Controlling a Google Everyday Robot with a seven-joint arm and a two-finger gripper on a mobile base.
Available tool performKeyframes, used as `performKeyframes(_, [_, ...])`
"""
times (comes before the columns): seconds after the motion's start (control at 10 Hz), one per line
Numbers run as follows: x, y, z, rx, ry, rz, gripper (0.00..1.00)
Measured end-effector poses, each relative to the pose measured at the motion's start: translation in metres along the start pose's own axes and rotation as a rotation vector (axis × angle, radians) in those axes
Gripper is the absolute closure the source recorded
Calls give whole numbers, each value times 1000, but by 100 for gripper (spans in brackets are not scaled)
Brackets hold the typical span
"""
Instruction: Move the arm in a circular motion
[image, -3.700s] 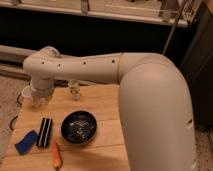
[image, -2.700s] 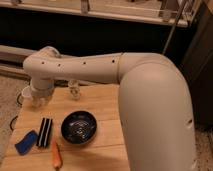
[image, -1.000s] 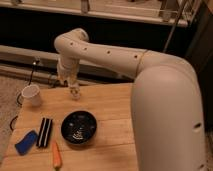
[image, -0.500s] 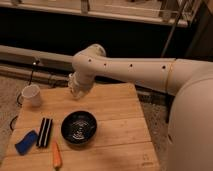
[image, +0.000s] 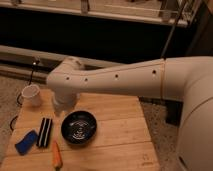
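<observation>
Over wooden table (image: 125, 125), arm (image: 115, 77), jaws near bowl (image: 79, 127), dark room

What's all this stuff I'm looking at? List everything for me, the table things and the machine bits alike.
Light wooden table: one, pale wood, lower left and middle.
White ceramic cup: one, white, far left corner of the table.
Round black bowl: one, black, middle of the table.
Black ribbed rectangular block: one, black with pale stripes, left of the bowl.
Blue soft-looking pad: one, blue, left of the block, by the table's edge.
Orange carrot-shaped piece: one, orange, near the front edge.
Cream-white tubular robot arm: one, cream-white, reaches in from the right.
End effector: one, cream-white, under the arm's tip, above the table between cup and bowl.
</observation>
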Motion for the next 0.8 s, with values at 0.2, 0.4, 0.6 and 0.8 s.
performKeyframes(0.2, [-15, 50, 7, -13, 3, -113, 62])
performKeyframes(0.4, [-57, 87, 9, -16, -35, -212, 62])
performKeyframes(0.6, [-128, 104, 0, 7, -106, -295, 62])
performKeyframes(0.8, [-185, 73, -13, 38, -157, -276, 62])
